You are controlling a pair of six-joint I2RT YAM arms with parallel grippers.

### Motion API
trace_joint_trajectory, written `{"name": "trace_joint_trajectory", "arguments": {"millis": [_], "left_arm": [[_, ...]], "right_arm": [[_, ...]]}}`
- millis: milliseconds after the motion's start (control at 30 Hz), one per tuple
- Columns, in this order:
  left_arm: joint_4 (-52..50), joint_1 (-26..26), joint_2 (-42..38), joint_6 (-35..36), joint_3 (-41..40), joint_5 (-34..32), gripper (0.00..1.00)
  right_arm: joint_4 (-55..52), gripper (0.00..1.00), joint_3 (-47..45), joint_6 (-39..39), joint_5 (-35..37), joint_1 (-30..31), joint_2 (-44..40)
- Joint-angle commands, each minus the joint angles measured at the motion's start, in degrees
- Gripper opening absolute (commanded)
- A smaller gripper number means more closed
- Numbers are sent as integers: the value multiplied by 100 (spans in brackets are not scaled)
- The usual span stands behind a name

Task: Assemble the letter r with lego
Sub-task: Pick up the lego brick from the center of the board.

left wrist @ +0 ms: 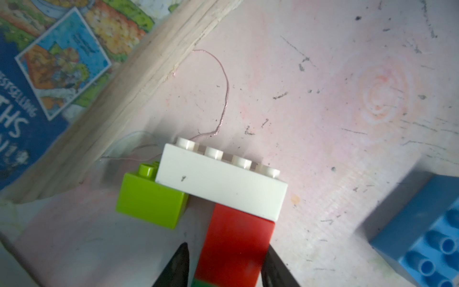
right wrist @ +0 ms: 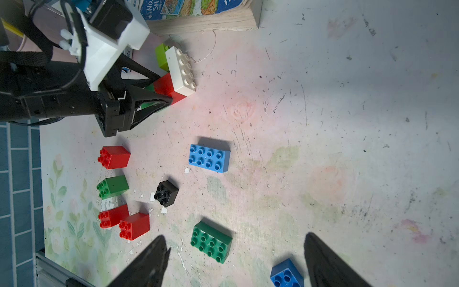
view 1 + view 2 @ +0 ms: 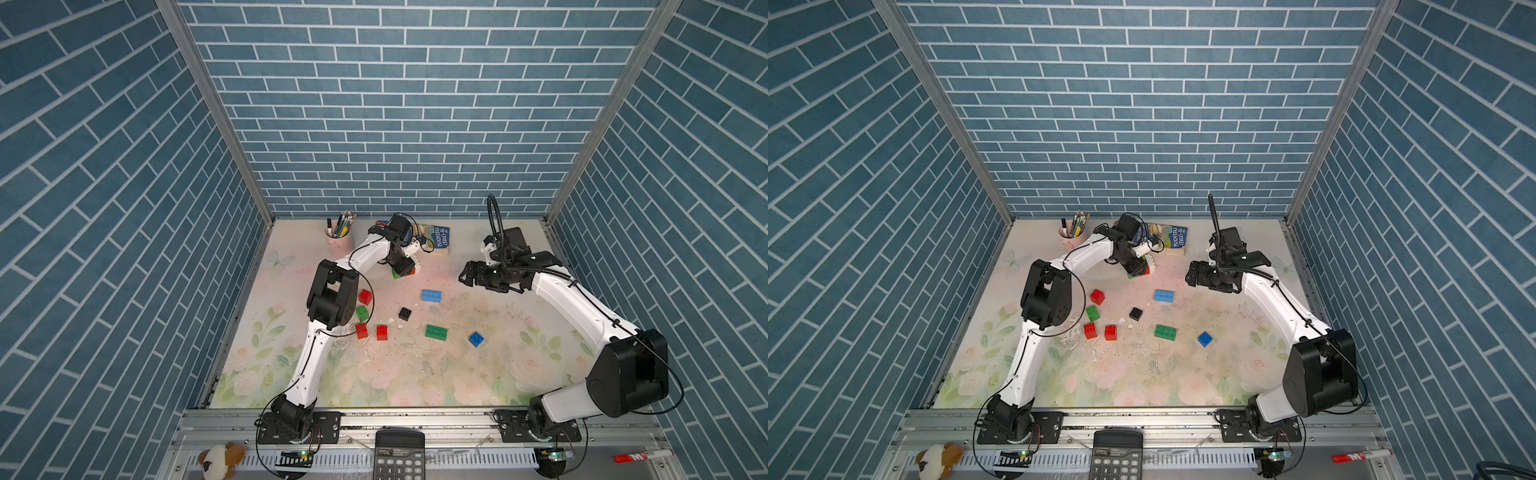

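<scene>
So, left side first: loose squares [image 3: 362, 312] of lego, red and green, sit spare. Far centre, near the book [image 3: 440, 239], the half-built r [image 2: 177, 74] lies on the table [image 3: 498, 374]: white brick [image 1: 221, 184] on top, lime brick [image 1: 149, 201] off one end, red brick [image 1: 238, 238] as stem. Left claw [image 1: 227, 247] straddles that red brick, one finger touching, a sliver of gap at the other, so I can't tell if it's clamped; probably steadying it. Right claw [image 2: 236, 238] hangs wide open, empty, out of the way.
</scene>
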Motion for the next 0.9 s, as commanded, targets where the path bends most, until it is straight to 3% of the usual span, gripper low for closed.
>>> {"name": "trace_joint_trajectory", "arguments": {"millis": [0,100,333,600,733,867], "left_arm": [[-42,-24,155,37,73,-59,45],[-38,-31,158,15,75,-111,41],[-83,-39,167,-103,64,-294,41],[-21,-59,18,-302,-119,-607,65],[42,-84,-38,-310,-244,-591,64],[33,-110,3,-318,-238,-616,55]], "right_arm": [[-135,87,112,-108,-42,-39,11],[-134,87,113,-95,-61,-51,2],[-116,86,98,-91,-62,-64,-51],[-48,87,27,-82,-95,-74,-91],[-37,87,-1,-89,-97,-80,-96],[-28,87,-25,-91,-95,-91,-121]]}}
